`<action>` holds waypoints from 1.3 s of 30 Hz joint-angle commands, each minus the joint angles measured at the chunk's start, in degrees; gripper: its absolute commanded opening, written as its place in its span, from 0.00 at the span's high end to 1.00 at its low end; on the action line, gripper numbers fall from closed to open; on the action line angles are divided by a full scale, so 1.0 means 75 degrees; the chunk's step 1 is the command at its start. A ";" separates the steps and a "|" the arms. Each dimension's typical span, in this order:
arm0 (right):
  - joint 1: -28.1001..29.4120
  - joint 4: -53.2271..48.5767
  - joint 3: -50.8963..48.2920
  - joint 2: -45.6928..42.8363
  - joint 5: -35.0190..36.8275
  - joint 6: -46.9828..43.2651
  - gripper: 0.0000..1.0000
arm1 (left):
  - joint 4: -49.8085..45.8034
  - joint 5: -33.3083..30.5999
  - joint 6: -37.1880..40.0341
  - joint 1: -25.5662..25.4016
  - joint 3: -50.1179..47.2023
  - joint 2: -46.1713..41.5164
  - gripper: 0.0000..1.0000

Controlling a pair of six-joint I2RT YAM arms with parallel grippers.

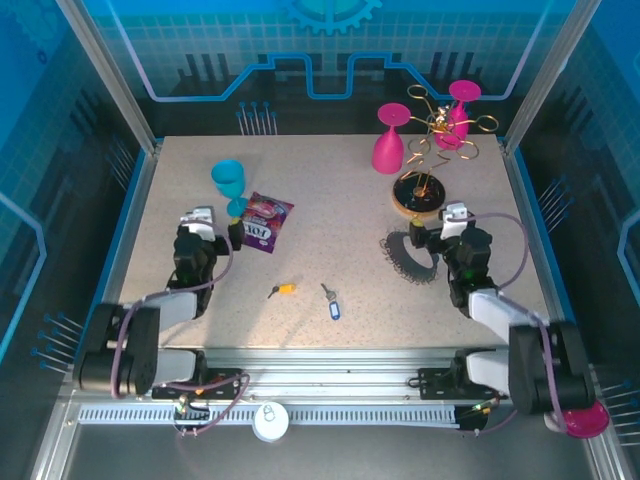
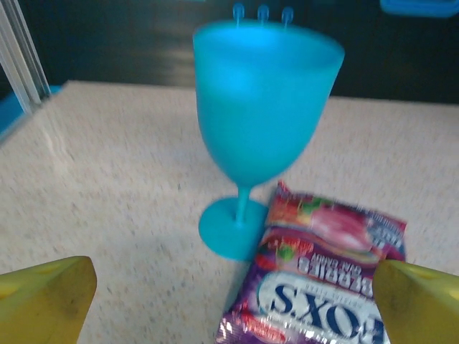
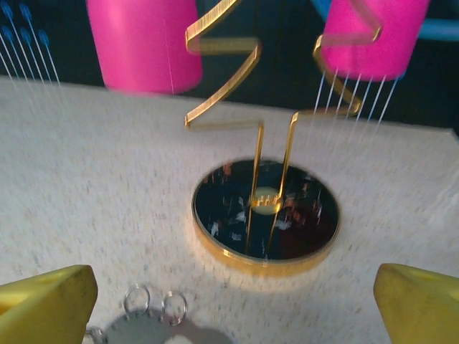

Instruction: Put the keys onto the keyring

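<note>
Top external | both arms reach forward | left claw [image 1: 217, 224] apart, near goblet [image 1: 228, 178] | right claw [image 1: 437, 222] apart (by keyring [image 1: 405, 262])

Bench [image 1: 330, 235] speckled beige. Goblet [image 1: 228, 178] nr left edge turquoise; snack bag [image 1: 266, 222] purple w/ white lettering. Orange-yellow key [image 1: 283, 291], blue key [image 1: 334, 310]. Rack [image 1: 417, 196] gold.

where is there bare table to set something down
Bare: the far middle between the blue glass and pink glass, and the centre between the candy bag and keyring. Crowded: far right around the gold rack.
</note>
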 commanded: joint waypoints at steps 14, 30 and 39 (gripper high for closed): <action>-0.0612 -0.8694 0.2465 -0.1037 -0.1064 0.4353 0.11 | -0.5343 0.0457 -0.3783 -0.0294 0.1490 -0.2826 0.01; -0.0600 -1.1140 0.3621 0.0613 -0.0480 0.3988 0.49 | -0.5219 -0.0471 -0.4470 -0.4898 0.3299 0.0312 0.01; -0.0547 -1.1234 0.4321 0.1869 0.0119 0.2224 0.57 | -0.5203 0.0255 -0.4411 -0.5105 0.3944 0.1381 0.01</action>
